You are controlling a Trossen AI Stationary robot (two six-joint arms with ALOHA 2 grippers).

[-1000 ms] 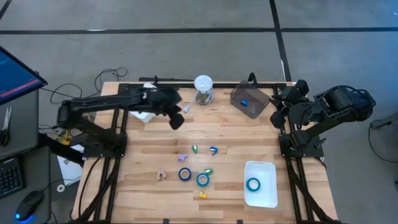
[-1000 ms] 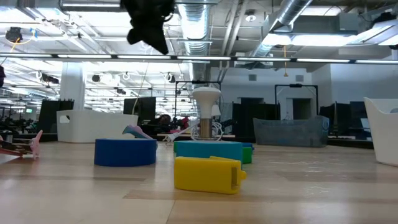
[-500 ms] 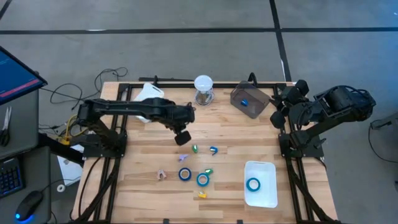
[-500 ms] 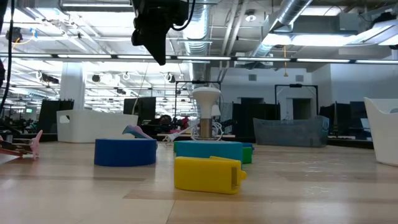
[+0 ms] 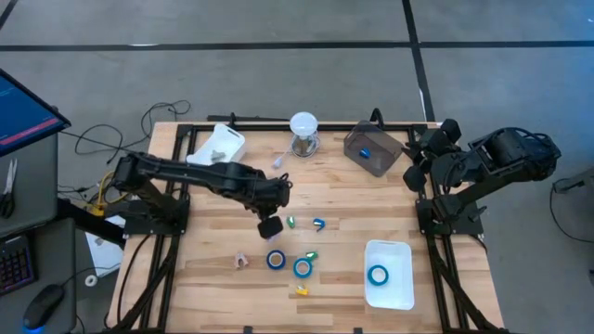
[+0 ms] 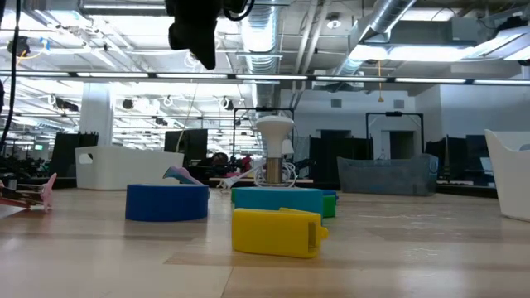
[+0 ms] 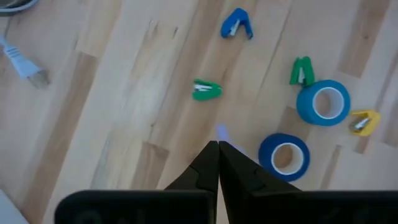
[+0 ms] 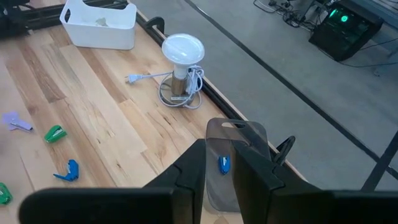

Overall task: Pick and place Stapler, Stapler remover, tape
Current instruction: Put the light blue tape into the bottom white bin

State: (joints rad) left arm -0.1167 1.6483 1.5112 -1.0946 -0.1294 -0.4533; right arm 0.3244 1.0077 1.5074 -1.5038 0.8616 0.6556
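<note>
Two blue tape rolls (image 5: 276,260) (image 5: 303,268) lie flat on the wood near the middle of the table; the left wrist view shows them too (image 7: 284,157) (image 7: 323,102). A third roll (image 5: 378,275) lies in the white tray (image 5: 401,289) at the near right. Small green, blue, yellow and pink clip-like pieces are scattered around the rolls, and a yellow one (image 6: 277,232) sits nearest the low camera. My left gripper (image 5: 269,226) (image 7: 218,144) hangs shut above the table, just to the far side of the rolls, over a small purple piece (image 7: 221,130). My right gripper (image 8: 219,163) waits open at the far right corner.
A second white tray (image 5: 220,144) stands at the far left. A white-topped lamp with a coiled cable (image 5: 303,133) and a grey container (image 5: 373,148) holding a blue piece stand along the far edge. Bare wood lies between the rolls and the right tray.
My left gripper has swung from beside the far-left tray toward the near edge and now hangs over the scattered pieces by the tape rolls, staying well above the table. Nothing on the table has moved.
</note>
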